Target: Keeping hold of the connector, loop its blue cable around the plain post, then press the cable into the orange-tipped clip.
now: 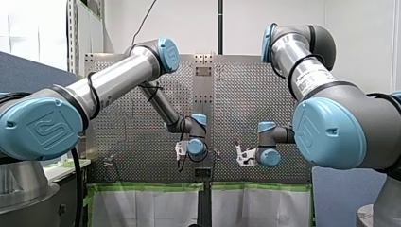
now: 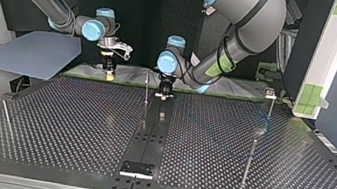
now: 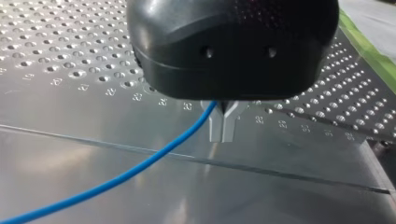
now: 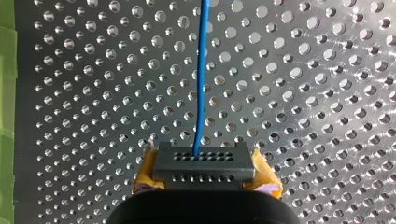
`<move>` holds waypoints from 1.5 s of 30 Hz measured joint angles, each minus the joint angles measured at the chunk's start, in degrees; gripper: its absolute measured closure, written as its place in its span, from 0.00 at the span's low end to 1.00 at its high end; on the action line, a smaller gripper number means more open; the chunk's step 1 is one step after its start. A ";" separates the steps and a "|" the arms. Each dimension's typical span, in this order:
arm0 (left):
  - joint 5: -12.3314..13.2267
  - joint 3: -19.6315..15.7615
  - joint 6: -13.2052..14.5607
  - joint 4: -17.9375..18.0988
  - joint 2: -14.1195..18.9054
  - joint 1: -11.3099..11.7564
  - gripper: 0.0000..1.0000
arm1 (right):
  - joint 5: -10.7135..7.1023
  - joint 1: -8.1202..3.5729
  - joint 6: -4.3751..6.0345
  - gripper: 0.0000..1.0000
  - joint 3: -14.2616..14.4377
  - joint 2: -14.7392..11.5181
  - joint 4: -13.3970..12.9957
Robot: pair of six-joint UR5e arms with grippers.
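Observation:
In the right wrist view my right gripper [image 4: 204,181] is shut on a dark, many-holed connector [image 4: 204,161], with its yellow pads [image 4: 145,173] on both sides. The blue cable [image 4: 201,70] runs straight ahead from the connector over the perforated table. My left gripper [image 3: 223,127] hangs close above the smooth centre strip. Its metal fingers [image 3: 217,128] are together at the tips, and the blue cable [image 3: 140,165] comes out from between them near their roots. In the top view my right gripper [image 2: 108,69] is at the left and my left gripper [image 2: 164,93] is near the middle.
In the top view a thin plain post [image 2: 147,91] stands beside my left gripper. Another rod [image 2: 249,159] and a post with a small clip head [image 2: 270,93] stand at that view's right, and a rod [image 2: 7,118] leans at its left. Green tape edges the perforated table [image 2: 76,126].

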 joint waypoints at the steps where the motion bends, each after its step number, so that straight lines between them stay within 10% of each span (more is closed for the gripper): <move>1: -0.01 0.00 -0.01 -0.01 0.00 0.00 1.00 | 0.00 0.01 -0.06 1.00 -0.16 -0.01 0.23; 24: -0.03 0.00 -1.13 -0.08 0.00 0.30 1.00 | -0.09 -0.48 -0.36 1.00 -3.13 -0.04 3.16; 30: 0.22 0.00 -1.57 -0.02 0.00 0.37 0.75 | -0.30 -0.76 -0.33 1.00 -3.33 -0.02 3.39; 37: 1.42 0.00 -1.63 0.18 0.00 0.40 0.19 | -0.48 -0.81 -0.33 1.00 -3.38 -0.01 3.57; 45: 4.58 -0.01 -1.66 -0.48 0.00 0.42 0.15 | -0.52 -0.81 -0.33 1.00 -3.39 -0.01 3.77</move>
